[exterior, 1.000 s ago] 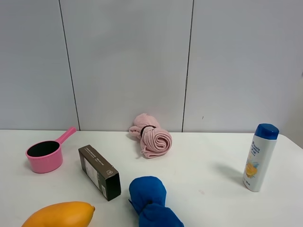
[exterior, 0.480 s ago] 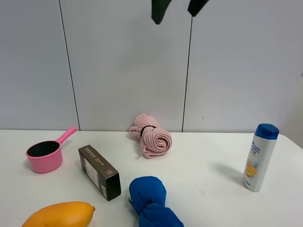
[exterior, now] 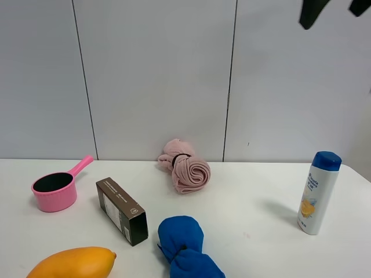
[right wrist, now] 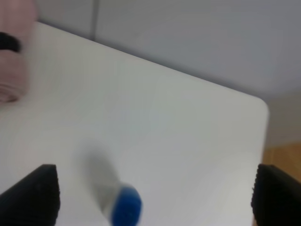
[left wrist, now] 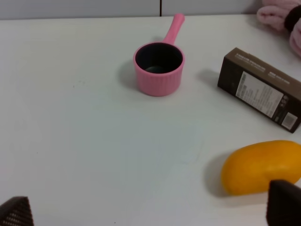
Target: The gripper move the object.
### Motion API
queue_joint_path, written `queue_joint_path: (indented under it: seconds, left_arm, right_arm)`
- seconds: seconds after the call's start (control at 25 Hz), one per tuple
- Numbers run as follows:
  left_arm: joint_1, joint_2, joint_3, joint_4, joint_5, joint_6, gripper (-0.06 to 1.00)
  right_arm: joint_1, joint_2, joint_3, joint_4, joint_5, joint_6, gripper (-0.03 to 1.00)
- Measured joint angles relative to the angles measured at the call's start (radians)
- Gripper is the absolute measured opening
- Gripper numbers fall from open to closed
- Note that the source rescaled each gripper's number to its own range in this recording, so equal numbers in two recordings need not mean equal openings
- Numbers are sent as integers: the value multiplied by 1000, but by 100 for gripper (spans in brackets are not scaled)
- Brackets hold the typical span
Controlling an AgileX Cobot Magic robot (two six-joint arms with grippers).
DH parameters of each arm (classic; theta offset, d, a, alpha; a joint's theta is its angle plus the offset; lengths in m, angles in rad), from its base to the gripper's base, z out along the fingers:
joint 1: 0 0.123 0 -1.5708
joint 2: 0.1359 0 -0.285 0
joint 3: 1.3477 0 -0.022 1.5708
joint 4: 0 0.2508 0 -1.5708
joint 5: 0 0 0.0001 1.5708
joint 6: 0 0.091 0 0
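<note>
a: where does the dark brown carton (exterior: pixel 121 211) lie?

b: flat on the white desk (exterior: pixel 255 202), in the left half of the exterior high view, its long axis running from 10 o'clock to 4 o'clock. nothing grips it. the pink ladle cup (exterior: pixel 55 191) stands at its 9 o'clock, the yellow mango (exterior: pixel 72 263) at its 7 o'clock, the blue cloth bundle (exterior: pixel 184 246) just beside its near end at 4 o'clock.

a: and the right claw (exterior: pixel 335 10)?

b: at the top right corner of that view, high above the desk, well apart from the carton. its two black fingertips stand spread with wall showing between them, so it is released and empty. its wrist view is blurred; the blue cap of the shampoo bottle (right wrist: pixel 126 206) shows below.

a: the left claw (left wrist: pixel 150 209)?

b: only its fingertips show at the edge of its wrist view, wide apart, gripping nothing. carton, cup and mango lie ahead of it.

a: other items?

b: a rolled pink towel (exterior: pixel 185 167) at 12 o'clock by the wall; the bottle upright at 3 o'clock.
</note>
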Motion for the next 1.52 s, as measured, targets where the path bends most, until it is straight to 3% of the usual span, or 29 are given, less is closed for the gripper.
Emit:
queue_joint_path:
  seconds: [0.36,0.52,1.08,1.36,1.52]
  left_arm:
    - [0,0,0,0,0,0,100]
    - [0,0,0,0,0,0,100]
    - [0,0,0,0,0,0,100]
    - [0,0,0,0,0,0,100]
    - [0,0,0,0,0,0,100]
  right_arm:
    - [-323,-310,289,7,0,44,72]
    - [-402,-484,445,1,0,44,72]
    - [-413,-1059,980,7,-34,169,72]
    - [-413,-1302,1202,110,-143,167,72]
    - [-413,-1407,1283,120,-175,104,72]
